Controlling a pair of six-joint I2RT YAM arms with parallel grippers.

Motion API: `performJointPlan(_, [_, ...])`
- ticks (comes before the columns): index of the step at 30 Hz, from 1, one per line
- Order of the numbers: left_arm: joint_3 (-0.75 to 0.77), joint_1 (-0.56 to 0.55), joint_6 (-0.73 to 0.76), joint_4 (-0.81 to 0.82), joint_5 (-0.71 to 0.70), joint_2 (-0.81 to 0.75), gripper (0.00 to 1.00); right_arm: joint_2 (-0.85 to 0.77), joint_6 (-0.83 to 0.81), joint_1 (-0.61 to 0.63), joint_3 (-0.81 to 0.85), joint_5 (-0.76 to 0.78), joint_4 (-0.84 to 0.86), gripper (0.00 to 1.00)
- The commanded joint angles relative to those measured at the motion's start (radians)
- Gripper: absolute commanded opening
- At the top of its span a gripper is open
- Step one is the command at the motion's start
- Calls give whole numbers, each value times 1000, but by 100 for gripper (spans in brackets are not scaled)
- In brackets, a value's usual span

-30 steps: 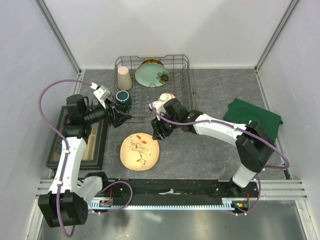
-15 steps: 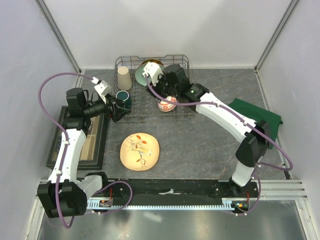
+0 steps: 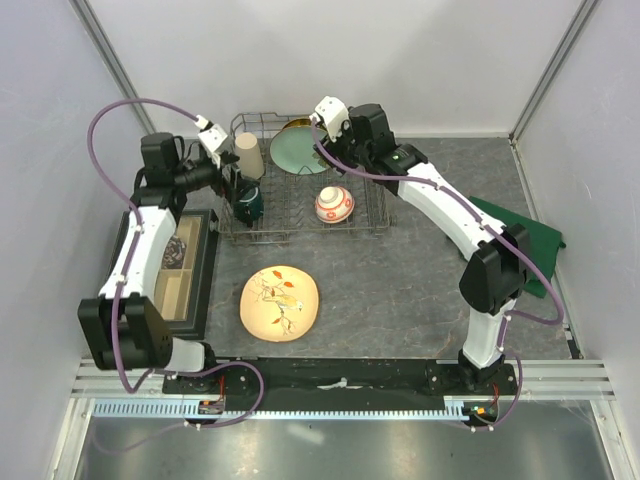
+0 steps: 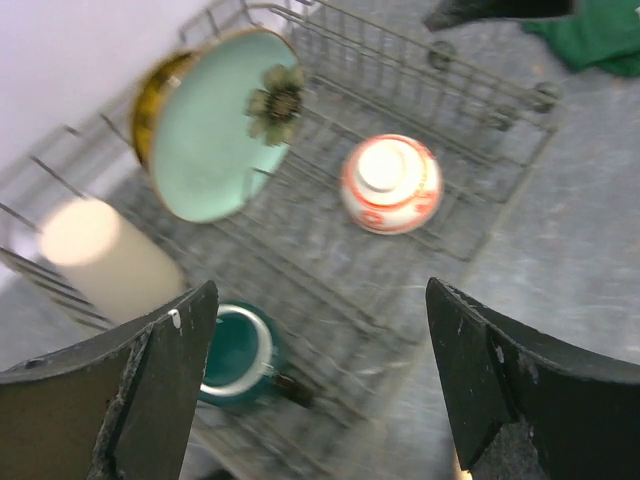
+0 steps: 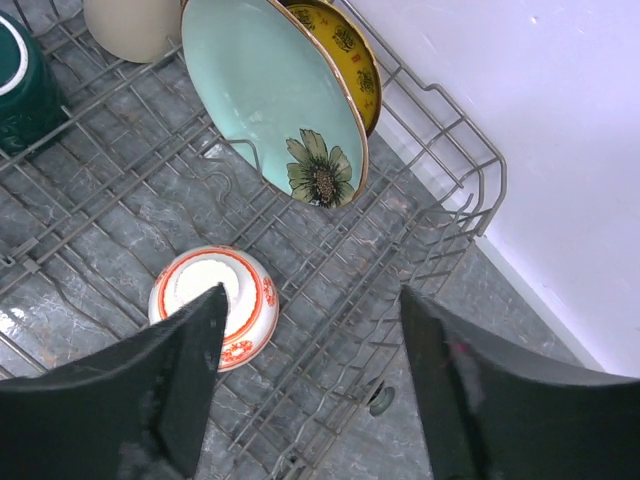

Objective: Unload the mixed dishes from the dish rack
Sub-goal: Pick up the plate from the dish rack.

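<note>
Over the dish rack (image 3: 295,225), seen from above, the left gripper (image 3: 234,188) hangs beside the dark green mug (image 3: 248,200) and the right gripper (image 3: 335,150) by the upright pale-green flower plate (image 3: 300,150); their opening is perhaps too small to read here. Left wrist: the fingers (image 4: 150,390) are spread wide and empty above the rack floor. Right wrist: its fingers (image 5: 440,380) are likewise parted, touching nothing, above the red-and-white bowl (image 5: 215,305) inside the rack.

Three plates (cream one (image 3: 280,302), pale-green one (image 3: 297,152), yellow one (image 5: 352,55)), one mug (image 3: 247,200), one cup (image 3: 248,156), one bowl (image 3: 334,204), one dish rack (image 3: 290,212).
</note>
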Motion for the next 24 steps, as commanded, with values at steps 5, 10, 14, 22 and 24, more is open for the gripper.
performJointPlan(5, [225,-69,299,86,-56,199,92,-88,19,-2,-76,25,-21,83])
performJointPlan(10, [345,-97,455,56,-73,354,92,-158,34,-4,-182,13,-31,83])
performJointPlan(14, [456,-105,544,55,-53,456,92,-204,37,-9,-279,2,-39,84])
performJointPlan(22, [645,-110,714,53,0,646,92,-227,46,-29,-363,-41,-50,84])
performJointPlan(24, [679,-110,747,40,26,698,92,-220,51,-29,-369,-39,-54,84])
